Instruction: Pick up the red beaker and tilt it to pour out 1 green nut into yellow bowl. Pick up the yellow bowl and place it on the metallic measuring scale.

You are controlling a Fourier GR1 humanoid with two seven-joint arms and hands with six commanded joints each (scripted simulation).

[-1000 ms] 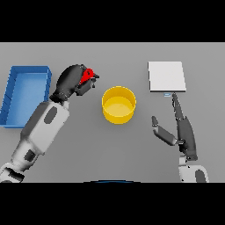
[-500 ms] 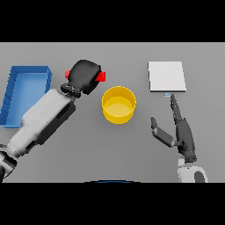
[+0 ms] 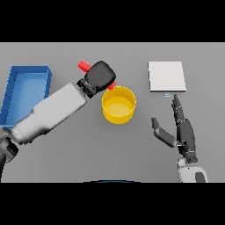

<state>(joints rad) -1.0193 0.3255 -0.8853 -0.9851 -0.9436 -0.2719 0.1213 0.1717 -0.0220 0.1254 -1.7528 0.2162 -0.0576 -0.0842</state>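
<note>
The left hand [image 3: 100,75], clenched round the light, rigid red beaker [image 3: 84,66], tips it beside the yellow bowl [image 3: 118,104] just below.

1. One red beaker [image 3: 83,66], seen as red ends on either side of the hand that holds it.
2. One yellow bowl [image 3: 118,104].
3. One metallic measuring scale [image 3: 166,76], a pale square plate.
4. One blue tray [image 3: 25,93].
5. Two dark hands: the left hand [image 3: 100,76] and the right hand [image 3: 183,131].
6. One grey bench [image 3: 132,149].
</note>
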